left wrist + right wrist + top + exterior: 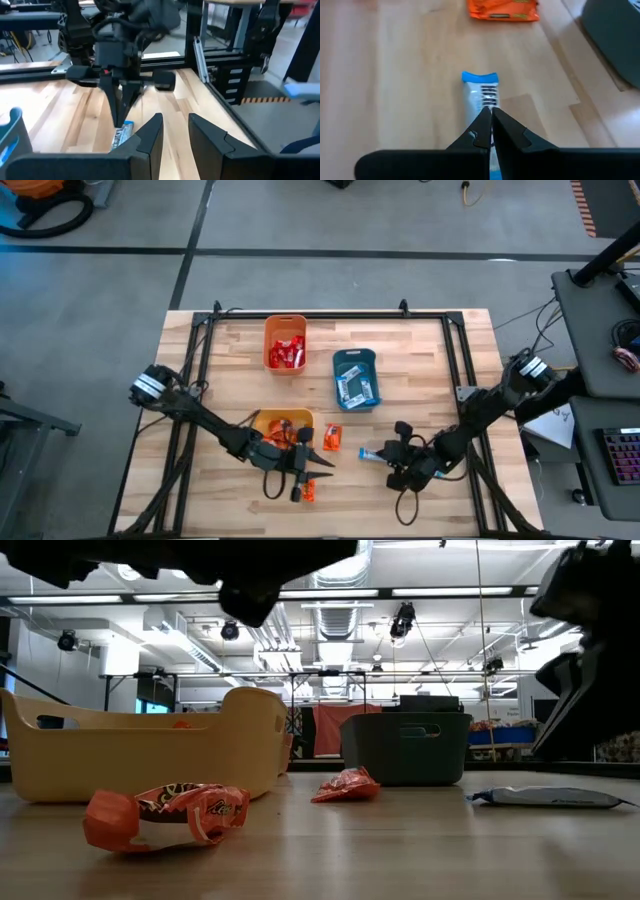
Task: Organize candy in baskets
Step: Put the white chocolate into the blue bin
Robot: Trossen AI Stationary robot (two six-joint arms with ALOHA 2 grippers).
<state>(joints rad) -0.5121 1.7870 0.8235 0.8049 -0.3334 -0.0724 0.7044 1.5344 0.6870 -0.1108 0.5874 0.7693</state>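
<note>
Fingers of right gripper (491,131) clenched over one blue candy (481,92), left gripper (175,132) released, three baskets (285,343).

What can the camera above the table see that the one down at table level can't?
Only the high view shows inside the baskets: red candy in the orange basket, blue candy in the teal basket.

Only the low view shows the room behind.

Both show the yellow basket and the loose blue candy.
</note>
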